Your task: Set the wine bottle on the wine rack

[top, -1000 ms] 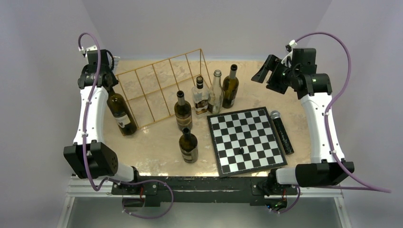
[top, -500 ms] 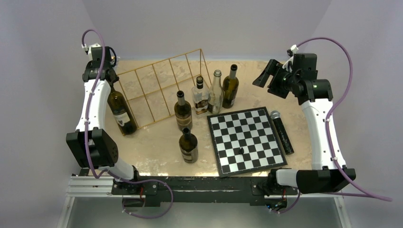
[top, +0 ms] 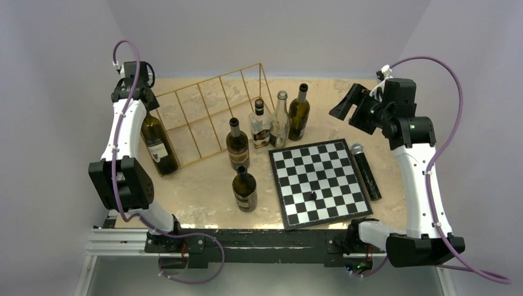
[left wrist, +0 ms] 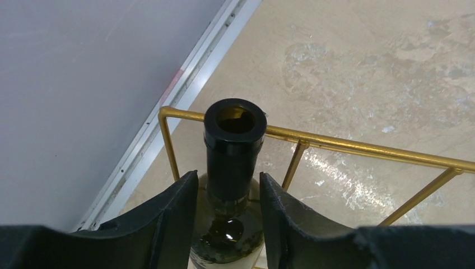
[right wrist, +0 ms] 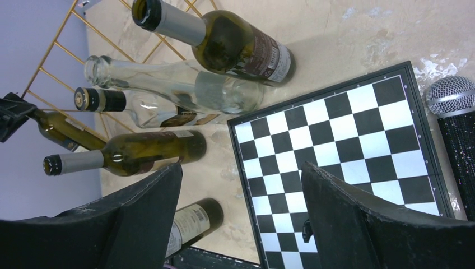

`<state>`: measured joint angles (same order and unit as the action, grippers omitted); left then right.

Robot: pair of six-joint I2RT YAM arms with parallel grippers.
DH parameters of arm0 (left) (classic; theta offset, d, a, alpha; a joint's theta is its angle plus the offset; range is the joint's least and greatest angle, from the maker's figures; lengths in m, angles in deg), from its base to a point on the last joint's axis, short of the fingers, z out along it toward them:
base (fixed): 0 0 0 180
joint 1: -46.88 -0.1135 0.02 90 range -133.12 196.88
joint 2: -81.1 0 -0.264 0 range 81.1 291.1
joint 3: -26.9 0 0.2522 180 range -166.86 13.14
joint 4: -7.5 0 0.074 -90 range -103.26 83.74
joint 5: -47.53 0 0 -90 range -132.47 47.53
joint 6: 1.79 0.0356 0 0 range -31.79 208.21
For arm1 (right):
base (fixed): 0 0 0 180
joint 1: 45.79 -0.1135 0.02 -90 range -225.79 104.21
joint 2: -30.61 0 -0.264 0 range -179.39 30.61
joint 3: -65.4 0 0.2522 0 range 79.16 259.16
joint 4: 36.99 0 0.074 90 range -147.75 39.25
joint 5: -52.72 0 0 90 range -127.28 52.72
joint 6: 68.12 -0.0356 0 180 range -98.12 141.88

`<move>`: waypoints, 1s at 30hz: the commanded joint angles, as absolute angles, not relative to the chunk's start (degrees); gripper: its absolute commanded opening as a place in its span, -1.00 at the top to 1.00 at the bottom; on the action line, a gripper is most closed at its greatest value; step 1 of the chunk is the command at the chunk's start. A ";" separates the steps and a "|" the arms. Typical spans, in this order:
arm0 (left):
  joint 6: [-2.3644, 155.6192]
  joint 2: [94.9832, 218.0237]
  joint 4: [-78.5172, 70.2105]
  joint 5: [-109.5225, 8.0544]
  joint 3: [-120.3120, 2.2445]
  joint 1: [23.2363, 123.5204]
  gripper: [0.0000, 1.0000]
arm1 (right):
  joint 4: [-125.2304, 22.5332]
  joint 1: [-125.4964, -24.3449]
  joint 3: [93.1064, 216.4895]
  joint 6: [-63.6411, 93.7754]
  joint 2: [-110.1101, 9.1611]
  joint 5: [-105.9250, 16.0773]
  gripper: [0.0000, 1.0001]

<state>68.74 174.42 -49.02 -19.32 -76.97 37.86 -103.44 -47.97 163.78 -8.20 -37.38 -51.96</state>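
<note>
Gold wine rack [left wrist: 364,148], dark green wine bottle [left wrist: 233,145], black-and-white chessboard [top: 319,182].

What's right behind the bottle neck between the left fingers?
The wine rack's gold top rail crosses just behind the wine bottle, with the table beyond. The left fingers are on either side of the bottle's neck.

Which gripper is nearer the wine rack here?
Left. The left gripper straddles a bottle's neck right at the wine rack's left end; the right gripper hangs open past its other end, beyond the standing bottles.

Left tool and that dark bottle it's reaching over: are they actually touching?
Not touching. The left wrist view shows the left tool with a finger on each side of the wine bottle, neither pressed against its neck.
</note>
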 commanded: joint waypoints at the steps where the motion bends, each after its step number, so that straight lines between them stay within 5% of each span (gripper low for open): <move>1: 67.72 175.29 -50.26 -19.85 -77.15 37.83 -0.03 | -100.63 -47.64 163.66 -8.59 -35.92 -52.14 -0.65; 13: 67.78 172.04 -53.15 -19.27 -80.28 37.83 -0.26 | -101.36 -47.64 164.81 -8.24 -36.72 -52.82 -0.65; 19: 67.66 167.25 -56.84 -19.75 -83.54 37.83 -0.73 | -102.82 -47.64 167.55 -7.34 -38.26 -53.93 -0.71; 22: 69.27 164.09 -57.29 -25.32 -84.13 37.90 -0.97 | -102.87 -47.64 168.46 -6.95 -38.79 -55.05 -0.78; 30: 83.04 162.13 -60.01 -48.05 -88.23 48.60 -0.99 | -99.12 -47.63 169.23 -8.26 -39.72 -63.17 -0.98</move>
